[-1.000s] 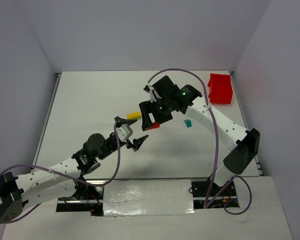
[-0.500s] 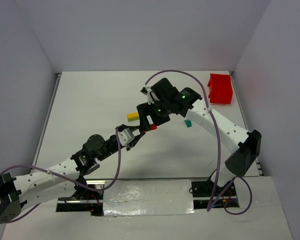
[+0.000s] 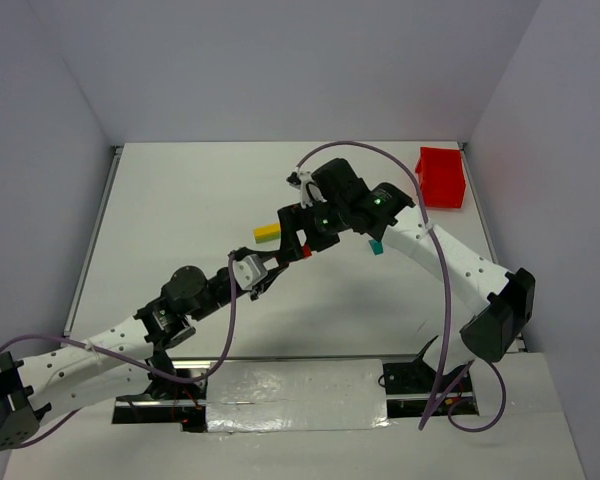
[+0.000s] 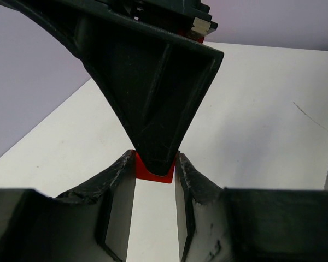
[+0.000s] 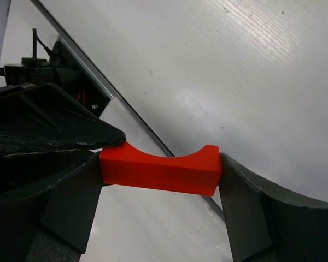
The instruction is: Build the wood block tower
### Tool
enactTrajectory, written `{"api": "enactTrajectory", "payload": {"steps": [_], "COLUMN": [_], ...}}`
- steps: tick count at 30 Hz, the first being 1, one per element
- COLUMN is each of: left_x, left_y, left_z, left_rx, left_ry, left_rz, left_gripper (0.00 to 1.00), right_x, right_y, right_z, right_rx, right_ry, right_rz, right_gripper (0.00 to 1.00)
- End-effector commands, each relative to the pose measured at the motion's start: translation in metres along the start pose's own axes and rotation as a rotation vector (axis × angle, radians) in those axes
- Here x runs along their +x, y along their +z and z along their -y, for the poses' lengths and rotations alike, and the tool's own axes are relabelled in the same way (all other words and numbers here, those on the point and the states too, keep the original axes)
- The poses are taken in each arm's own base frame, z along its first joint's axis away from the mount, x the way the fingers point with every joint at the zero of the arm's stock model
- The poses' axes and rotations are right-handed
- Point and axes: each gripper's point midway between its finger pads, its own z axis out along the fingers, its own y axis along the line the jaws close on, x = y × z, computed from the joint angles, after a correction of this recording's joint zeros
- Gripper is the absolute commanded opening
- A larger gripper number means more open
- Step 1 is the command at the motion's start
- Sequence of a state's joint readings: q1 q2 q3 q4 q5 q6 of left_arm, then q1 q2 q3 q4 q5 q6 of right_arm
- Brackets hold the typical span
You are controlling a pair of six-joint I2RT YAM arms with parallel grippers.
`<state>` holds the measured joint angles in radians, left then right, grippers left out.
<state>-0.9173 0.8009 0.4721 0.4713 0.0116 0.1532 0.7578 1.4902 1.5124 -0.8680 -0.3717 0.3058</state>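
Both arms meet over the middle of the table (image 3: 180, 220), and you've got two grips on one block. The red piece (image 4: 153, 172) sits between them, caught from both sides at once.

Your left gripper (image 4: 154, 165) is closed down tight: its fingers (image 4: 117, 177) pinch the narrow width of the red piece, one tip on each face. One black finger of the right gripper comes down from above in that view, its tip on top of the block.

Now your right gripper (image 5: 159, 171). Its fingers (image 5: 243, 210) stand wide but clamp the red piece end to end along its length. The scooped, arched face is turned up toward the wrist camera. One left finger shows at the block's left end, touching it.

In both wrist views the piece looks lifted off the table, with white surface showing behind it.

From above, only a sliver of red shows under the right wrist, near the table's centre. The bar (image 3: 268, 232) lies flat just beside the two grippers, on their far left side. The wedge (image 3: 376, 246) lies on the other side, close under your right forearm and well apart from the bar. The yellow bar is already stacked on a green block. The bin (image 3: 441, 178) sits in the far right corner.
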Motion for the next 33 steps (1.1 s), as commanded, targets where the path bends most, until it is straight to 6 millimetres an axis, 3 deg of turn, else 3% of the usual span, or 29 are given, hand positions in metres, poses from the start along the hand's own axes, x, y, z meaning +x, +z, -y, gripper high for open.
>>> {"api": "enactTrajectory", "payload": {"steps": [1, 3, 8, 17, 22, 24, 27, 31, 33], "left_x": [-0.023, -0.026, -0.023, -0.027, -0.024, -0.023, -0.023, -0.027, -0.028], "left_y": [0.003, 0.0, -0.01, -0.015, -0.014, -0.013, -0.012, -0.013, -0.013], "left_z": [-0.006, -0.006, -0.019, -0.023, -0.026, -0.027, -0.029, -0.029, -0.03], "left_rx": [-0.025, -0.03, -0.117, -0.147, -0.168, -0.176, -0.188, -0.197, -0.198], "left_ry": [-0.029, -0.043, -0.067, -0.106, -0.134, -0.15, -0.151, -0.208, -0.218], "left_rz": [0.07, 0.096, 0.108, 0.139, 0.136, 0.137, 0.136, 0.145, 0.149], "left_gripper": [0.0, 0.0, 0.0, 0.0, 0.0, 0.0, 0.0, 0.0, 0.0], "right_x": [-0.017, -0.02, -0.023, -0.031, -0.04, -0.041, -0.046, -0.046, -0.048], "right_y": [-0.014, -0.015, -0.019, -0.027, -0.033, -0.038, -0.041, -0.037, -0.033], "right_z": [-0.033, -0.034, -0.035, -0.036, -0.035, -0.038, -0.04, -0.042, -0.044], "right_rx": [-0.151, -0.155, -0.153, -0.131, -0.097, -0.104, -0.097, -0.082, -0.086], "right_ry": [-0.038, -0.036, -0.013, 0.033, 0.049, 0.049, 0.05, 0.041, 0.03], "right_rz": [0.093, 0.11, 0.156, 0.248, 0.327, 0.356, 0.391, 0.407, 0.42], "right_gripper": [0.58, 0.61, 0.81, 0.81, 0.73, 0.61, 0.54, 0.52, 0.46]}}
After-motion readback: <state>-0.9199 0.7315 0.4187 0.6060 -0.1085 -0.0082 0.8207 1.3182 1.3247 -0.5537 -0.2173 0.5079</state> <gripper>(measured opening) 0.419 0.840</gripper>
